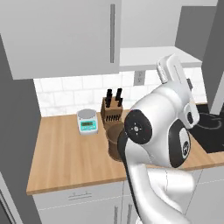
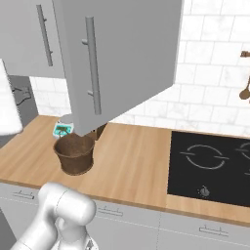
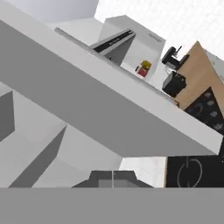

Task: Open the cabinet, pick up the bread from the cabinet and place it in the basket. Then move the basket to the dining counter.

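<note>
The two-finger gripper [image 3: 113, 179] is clenched on nothing, raised beside the large light-grey wall cabinet [image 2: 122, 53], whose right door with its vertical bar handle [image 2: 93, 73] stands ajar. The bread, probably inside, is hidden; the round brown woven basket [image 2: 74, 154] waits on the worktop below.

We see a white tile wall [image 2: 210, 73] behind a light-wood tabletop [image 2: 132, 161], with a black hob [image 2: 210, 168] inset at its 3 o'clock end. Pale drawer fronts [image 1: 74, 199] run beneath, and a wall socket [image 1: 139, 77] sits at 12 o'clock.
</note>
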{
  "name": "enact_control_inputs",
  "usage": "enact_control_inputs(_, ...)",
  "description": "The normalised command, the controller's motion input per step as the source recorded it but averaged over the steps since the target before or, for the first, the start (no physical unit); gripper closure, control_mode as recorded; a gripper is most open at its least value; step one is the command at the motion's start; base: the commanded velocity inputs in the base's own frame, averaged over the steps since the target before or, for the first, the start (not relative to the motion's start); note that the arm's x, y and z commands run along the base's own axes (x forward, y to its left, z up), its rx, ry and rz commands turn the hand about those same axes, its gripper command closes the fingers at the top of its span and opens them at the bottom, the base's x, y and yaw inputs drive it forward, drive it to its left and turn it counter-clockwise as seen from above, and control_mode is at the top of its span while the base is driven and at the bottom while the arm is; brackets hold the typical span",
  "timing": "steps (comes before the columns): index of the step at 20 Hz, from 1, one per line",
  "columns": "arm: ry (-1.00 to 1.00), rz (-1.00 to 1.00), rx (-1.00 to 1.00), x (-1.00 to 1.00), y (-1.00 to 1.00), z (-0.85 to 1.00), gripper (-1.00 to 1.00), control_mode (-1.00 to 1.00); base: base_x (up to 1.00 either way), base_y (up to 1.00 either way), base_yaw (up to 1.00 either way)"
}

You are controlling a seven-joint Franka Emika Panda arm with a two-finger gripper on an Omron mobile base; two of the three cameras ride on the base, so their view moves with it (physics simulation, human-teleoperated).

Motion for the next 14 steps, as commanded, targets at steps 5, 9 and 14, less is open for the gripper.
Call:
enact_control_inputs(5,-0.01,0.00,0.23,0.62,-0.36,0.00,1.00,-1.00,0.00,0.00,0.00)
enact_control_inputs(9,-0.01,-0.01,0.06,0.76,-0.24,0.00,1.00,-1.00,0.00,0.00,0.00)
enact_control_inputs(14,-0.04,-0.03,0.00,0.27,-0.58,-0.01,1.00,-1.00,0.00,0.00,0.00)
